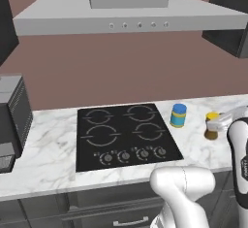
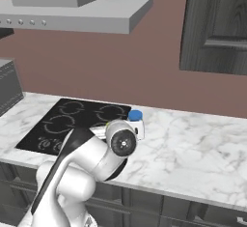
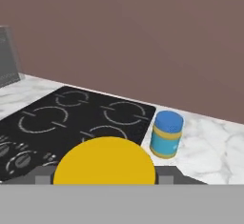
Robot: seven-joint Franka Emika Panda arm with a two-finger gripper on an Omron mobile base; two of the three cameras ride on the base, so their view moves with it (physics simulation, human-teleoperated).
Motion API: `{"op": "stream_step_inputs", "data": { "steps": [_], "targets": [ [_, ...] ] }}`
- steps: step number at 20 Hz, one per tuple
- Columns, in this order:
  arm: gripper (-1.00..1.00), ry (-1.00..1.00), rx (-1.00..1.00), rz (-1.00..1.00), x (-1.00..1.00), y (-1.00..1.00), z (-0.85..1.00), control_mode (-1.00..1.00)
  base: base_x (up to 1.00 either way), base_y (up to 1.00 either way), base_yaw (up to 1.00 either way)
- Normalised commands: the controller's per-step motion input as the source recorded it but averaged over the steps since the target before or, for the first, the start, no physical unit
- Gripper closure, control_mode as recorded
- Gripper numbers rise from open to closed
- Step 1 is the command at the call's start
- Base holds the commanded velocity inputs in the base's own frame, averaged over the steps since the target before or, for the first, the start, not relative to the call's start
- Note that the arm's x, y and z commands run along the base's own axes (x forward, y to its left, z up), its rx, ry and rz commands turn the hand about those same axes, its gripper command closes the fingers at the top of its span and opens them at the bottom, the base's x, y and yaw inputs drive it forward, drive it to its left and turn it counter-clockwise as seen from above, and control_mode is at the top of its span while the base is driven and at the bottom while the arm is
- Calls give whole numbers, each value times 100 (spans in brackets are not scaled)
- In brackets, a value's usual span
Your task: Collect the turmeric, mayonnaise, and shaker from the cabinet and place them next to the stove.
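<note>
While my gripper (image 1: 216,123) hangs low over the white marbled worktop (image 1: 53,144) to the right of the flat black cooktop with its four ringed burners and row of knobs (image 1: 123,137), it is clamped on the small amber-brown turmeric jar with the yellow lid (image 1: 211,126); that broad yellow lid sits right between my fingertips in the hand view, so I judge the jar is in my grasp and at or just above the marble, though I cannot tell whether its base touches; the squat mayonnaise jar with the bright blue lid and yellowish band (image 1: 178,115) already stands upright on the worktop just beside the cooktop's right edge, between the burners and my turmeric; that one I count as delivered; the turmeric looks nearly done, needing only to be set down and let go near the blue jar; the pale shaker is what remains, and I take it to be yet to fetch from the dark grey wood-grain wall cabinet (image 2: 217,25) up to the right, whose door appears closed from here.
</note>
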Motion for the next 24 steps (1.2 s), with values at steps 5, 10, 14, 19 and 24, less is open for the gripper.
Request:
{"op": "stream_step_inputs", "data": {
  "steps": [5, 10, 14, 19, 24],
  "targets": [
    [100, -1, 0, 10, 40, 0, -46, -100, 0, 0, 0],
    [100, -3, 0, 20, 32, -6, -38, -100, 0, 0, 0],
    [100, 0, 0, 23, 35, -11, -32, -100, 0, 0, 0],
    [100, 0, 0, 22, 31, -13, -28, -100, 0, 0, 0],
    [100, 0, 0, 14, 8, -26, -15, -100, 0, 0, 0]
  ]
}}
